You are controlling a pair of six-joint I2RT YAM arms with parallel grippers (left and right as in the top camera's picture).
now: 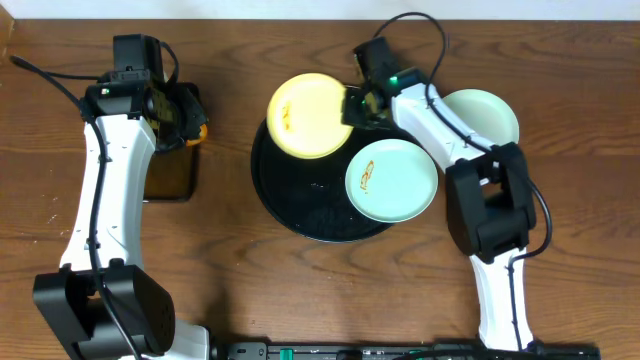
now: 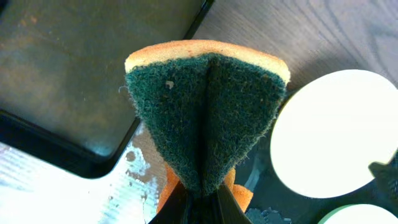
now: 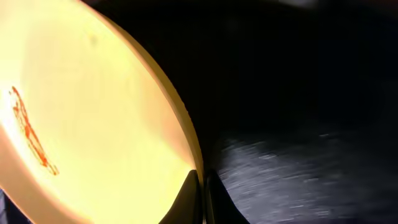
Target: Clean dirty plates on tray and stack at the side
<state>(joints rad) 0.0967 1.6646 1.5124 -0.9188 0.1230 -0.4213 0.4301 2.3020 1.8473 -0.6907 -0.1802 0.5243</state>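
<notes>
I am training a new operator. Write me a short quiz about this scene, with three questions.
1. True or false: the left end effector is shut on the sponge.
2. What does the right end effector grip? A) yellow plate B) smeared mint plate C) rectangular tray
3. How many plates lie wholly outside the round black tray?
Key: 1 true; 2 A; 3 one, the clean mint plate.

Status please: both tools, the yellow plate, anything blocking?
Left tool shut on sponge. Right tool shut on yellow plate rim. Plate smeared, not wiped. No obstacle seen.
</notes>
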